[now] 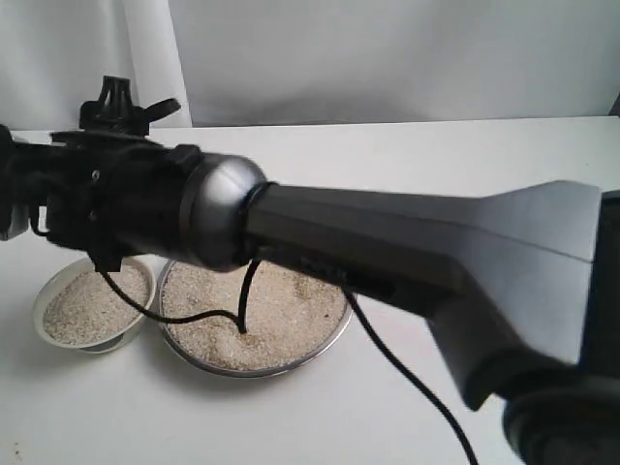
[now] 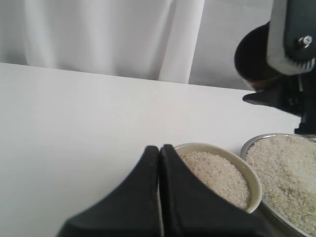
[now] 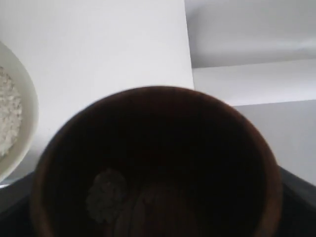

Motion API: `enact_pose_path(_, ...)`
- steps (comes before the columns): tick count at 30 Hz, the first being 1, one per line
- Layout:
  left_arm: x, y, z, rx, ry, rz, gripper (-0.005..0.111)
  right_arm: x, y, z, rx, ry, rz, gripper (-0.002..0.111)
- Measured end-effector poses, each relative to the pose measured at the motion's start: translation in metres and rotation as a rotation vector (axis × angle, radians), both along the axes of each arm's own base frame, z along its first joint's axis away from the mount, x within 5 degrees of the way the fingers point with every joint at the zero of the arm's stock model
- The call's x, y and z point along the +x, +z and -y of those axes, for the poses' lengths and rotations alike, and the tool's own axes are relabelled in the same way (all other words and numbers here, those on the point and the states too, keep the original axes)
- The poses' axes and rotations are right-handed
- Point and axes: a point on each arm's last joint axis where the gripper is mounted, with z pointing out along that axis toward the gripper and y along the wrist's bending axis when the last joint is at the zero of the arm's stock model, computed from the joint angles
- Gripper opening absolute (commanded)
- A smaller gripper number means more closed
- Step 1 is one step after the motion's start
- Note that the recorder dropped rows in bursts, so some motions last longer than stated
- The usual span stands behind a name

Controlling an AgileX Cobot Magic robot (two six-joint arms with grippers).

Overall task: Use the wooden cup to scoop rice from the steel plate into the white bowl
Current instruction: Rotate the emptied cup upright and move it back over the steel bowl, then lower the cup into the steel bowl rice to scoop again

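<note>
Glossy wood, probably light but slick: wooden cup (image 2: 252, 59) hugged round belly by right gripper (image 2: 289, 69), upper left; left gripper (image 2: 159, 197) pressed together.

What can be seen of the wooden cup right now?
The wooden cup is dark brown, glossy and round-rimmed, with a darker inside. It is held aloft in the right gripper, higher than the white bowl and steel plate. It is almost empty: only a small clump of rice clings inside. Its outside is mostly hidden.
</note>
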Motion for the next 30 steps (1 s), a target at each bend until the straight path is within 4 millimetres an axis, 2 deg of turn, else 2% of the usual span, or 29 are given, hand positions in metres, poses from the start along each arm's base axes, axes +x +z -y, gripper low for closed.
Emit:
enact_pose_path(3,0.000,0.000,0.000,0.000,0.000,0.000,0.000,0.010,0.024,0.027,-0.044,-0.028,-0.093,0.000)
enact_pose_path(7,0.000,0.000,0.000,0.000,0.000,0.000,0.000,0.023,0.048,0.064,-0.171,-0.097,-0.129,0.000)
enact_pose_path(13,0.000,0.000,0.000,0.000,0.000,0.000,0.000,0.040,0.064,0.109,-0.328,-0.175,-0.181,0.000)
enact_pose_path(17,0.000,0.000,0.000,0.000,0.000,0.000,0.000,0.047,0.063,0.127,-0.410,-0.211,-0.232,0.000)
enact_pose_path(22,0.000,0.000,0.000,0.000,0.000,0.000,0.000,0.046,0.056,0.129,-0.459,-0.171,-0.296,0.000)
enact_pose_path(30,0.000,0.000,0.000,0.000,0.000,0.000,0.000,0.056,0.006,0.118,-0.557,-0.153,-0.357,0.000)
